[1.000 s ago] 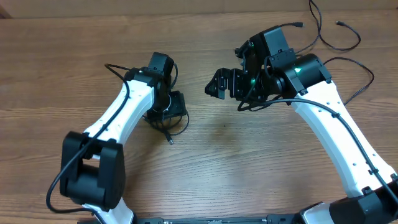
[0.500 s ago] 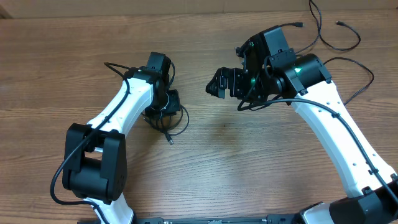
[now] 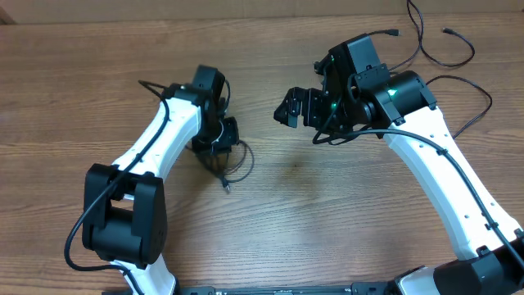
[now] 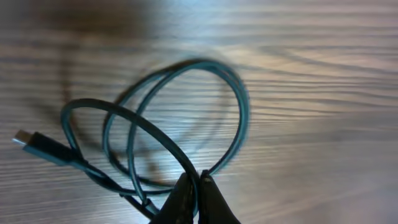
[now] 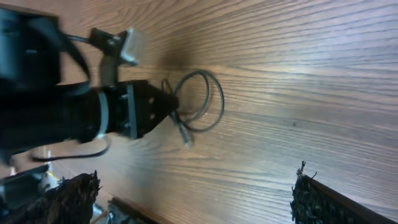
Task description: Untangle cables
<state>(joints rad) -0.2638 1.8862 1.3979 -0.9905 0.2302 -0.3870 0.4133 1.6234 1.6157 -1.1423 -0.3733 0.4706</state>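
Left arm: white, reaching forward over the wooden table; its black cable runs along the arm.
Left claw: clenched, tips pointing down at the table. The left wrist view shows the two fingertips pressed together on one strand.
Item grasped: coiled cable, thin and dark, pinched where two strands cross at the near edge of the coil.
Coiled cable, position: directly under and just ahead of the left claw, lying in several loose overlapping loops on the table. The loops are slack and not wound tight.
Plug end: small connector at the outer end of one strand, off to the left side of the left claw in the wrist view and apart from the fingertips.
Right claw: released, jaws standing wide apart with nothing between them. It is well clear of the coil and faces towards the left claw.
Right wrist view: both right fingertips frame bare wood; the left claw and the coil lie beyond them, near the far side of the frame.
Loose cables: thin black wavy strands behind the right claw, at the far right of the table, apart from both claws.
Whether the loose strands cross one another: cannot tell.
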